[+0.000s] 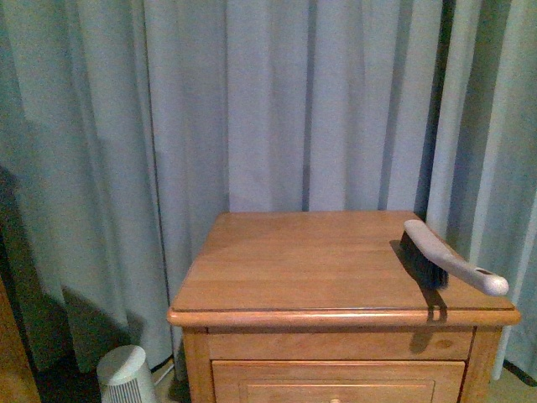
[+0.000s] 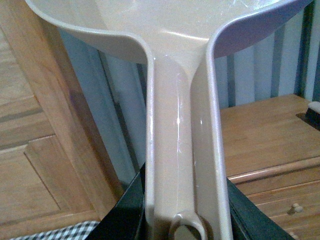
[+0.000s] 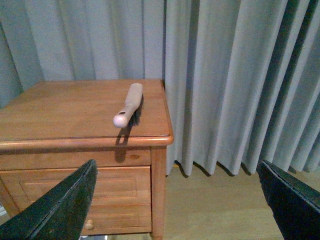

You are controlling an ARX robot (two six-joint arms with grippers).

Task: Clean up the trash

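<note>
Left gripper (image 2: 187, 220) clamps pale dustpan (image 2: 180, 125) handle, pan cut off | right gripper (image 3: 175, 200) jaws wide, empty | brush (image 1: 449, 256) near nightstand (image 1: 294, 269) right front corner

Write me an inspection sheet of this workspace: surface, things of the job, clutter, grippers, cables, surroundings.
Surface: wooden nightstand top; only a brush is seen on it.
Job's things: trash, nothing seen in any view. The brush lies near the front right corner, handle end toward the front edge. The pale pink dustpan is held by its handle.
Clutter: nothing seen.
Grippers: the left gripper is shut on the dustpan handle. The right gripper is open and holds nothing, away from the nightstand.
Cables: a thin white one on the floor between the small white appliance and the nightstand.
Surroundings: grey-blue curtains behind; a small white appliance on the floor left of the nightstand.
</note>
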